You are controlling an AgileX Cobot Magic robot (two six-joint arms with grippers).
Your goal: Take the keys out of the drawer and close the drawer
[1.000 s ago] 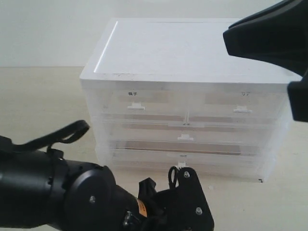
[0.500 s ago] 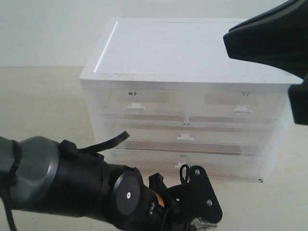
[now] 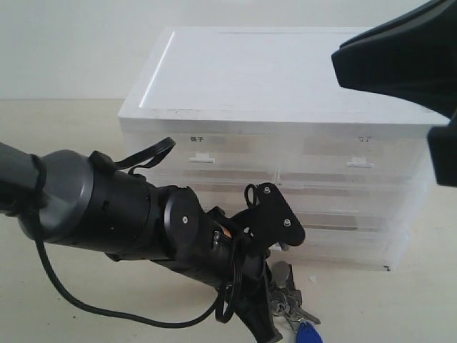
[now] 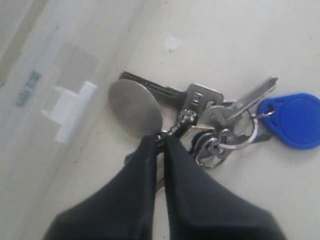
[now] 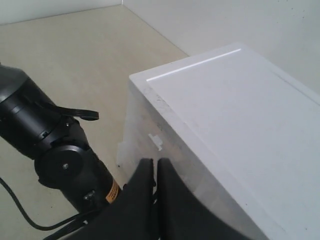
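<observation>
The keys [image 3: 288, 301] lie on the worktop [image 3: 71, 150] at the lower middle of the outside view, just in front of the clear plastic cabinet [image 3: 285, 78]. Their blue fob [image 4: 295, 120] sits at the very bottom edge of that frame. The drawer [image 3: 360, 151] with the faint grey label is at the upper right of the cabinet front. From here it looks flush with its neighbours, though the haze of the plastic keeps me from being sure.

The step in hand looks like letting the bunch go. I would part the fingers only a little, then lift straight up, so the ring and the round metal tag [image 4: 135, 106] do not snag and get dragged along. There is a white tab handle [image 4: 70, 111] close beside the tag, so the arm should draw away from the cabinet front rather than along it. After that, the drawer front needs a check and a square push if it stands proud.

The left end effector [image 4: 161, 142] is clenched, its 2 black fingers pinching the short link between the tag and the key ring. The bunch itself rests on the worktop. The right end effector [image 5: 155, 167] is at the upper right of the outside view, above the cabinet. Its fingers are pressed together on nothing and touch nothing.
</observation>
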